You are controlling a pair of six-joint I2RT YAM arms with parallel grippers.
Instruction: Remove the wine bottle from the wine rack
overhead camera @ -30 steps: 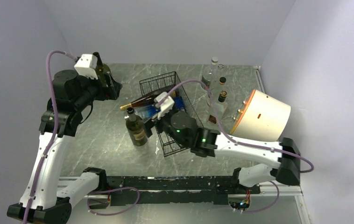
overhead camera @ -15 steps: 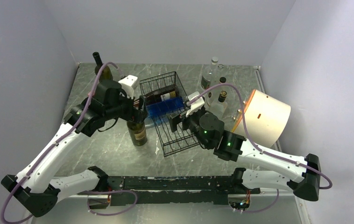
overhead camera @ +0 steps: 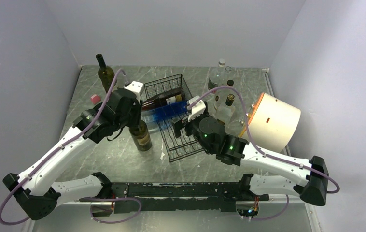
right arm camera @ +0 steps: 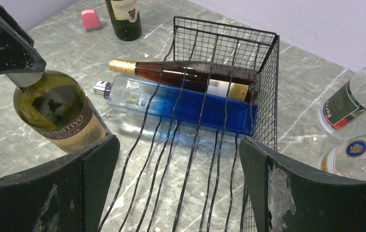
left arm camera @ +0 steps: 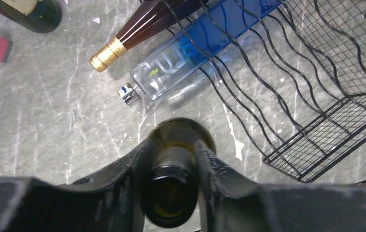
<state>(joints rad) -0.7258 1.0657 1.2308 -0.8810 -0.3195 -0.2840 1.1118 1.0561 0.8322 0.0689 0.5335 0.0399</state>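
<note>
The right pincer [right arm camera: 178,142] hangs with its fingers spread wide and nothing between them, low over the near end of the wine rack [right arm camera: 224,46]. From the right wrist view, the wavy floor wires run away beneath it. The rack sits on the grey marbled table [overhead camera: 123,159], angled a little, and its near half holds no bottle.

Just left of the rack and outside it, a green wine bottle [right arm camera: 58,113] with a brown label stands on the table. The left pincer [left arm camera: 171,159] is clamped on its neck from above, one finger pressed to each side just below the open mouth.

Further back, two bottles lie side by side across the rack's far half. The nearer is a clear blue bottle [right arm camera: 190,104] with a silver cap. Touching it on the far side is a brown wine bottle [right arm camera: 181,72] with gold foil. Both necks poke out past the rack's left side.

Beyond these, at the table's far left, a dark green bottle [overhead camera: 105,72] stands upright, with a small pink block [overhead camera: 94,98] near it. On the far right several clear bottles [overhead camera: 218,72] stand together beside a white cylinder [overhead camera: 270,121] with an orange rim — it is tipped on its side.
</note>
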